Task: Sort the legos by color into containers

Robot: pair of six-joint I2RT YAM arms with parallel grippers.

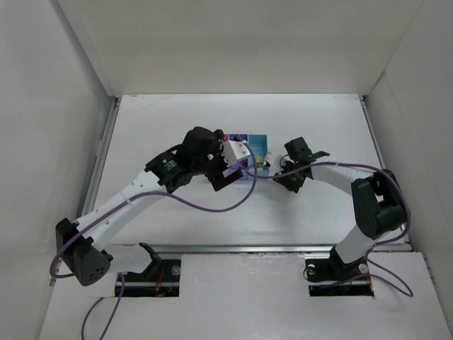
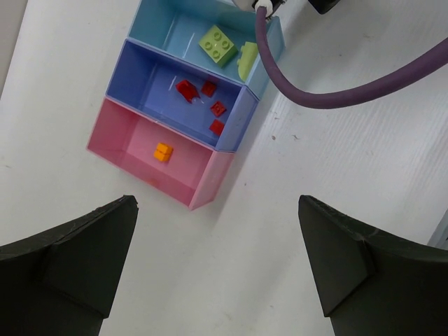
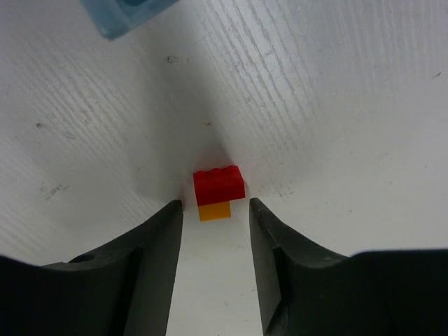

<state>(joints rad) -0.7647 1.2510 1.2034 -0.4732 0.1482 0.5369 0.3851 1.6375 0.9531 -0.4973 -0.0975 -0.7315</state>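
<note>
1. The right end effector (image 3: 215, 204) is standing part-open and released, its jaws bracketing a red lego (image 3: 219, 183) and an orange lego (image 3: 214, 211) on the worktop (image 3: 350, 105).
2. The two are possibly clipped together; the close view is not settling it.
3. The step in hand is seemingly grasping this pair.
4. The left end effector (image 2: 217, 203) is hanging wide open and empty above the pink bin (image 2: 133, 150), the medium blue bin (image 2: 140, 84) and the light blue bin (image 2: 175, 28).
5. Next, the jaws are needing a square clench and a lift. If joined, the bricks are needing separating: red to medium blue, orange to pink.
</note>
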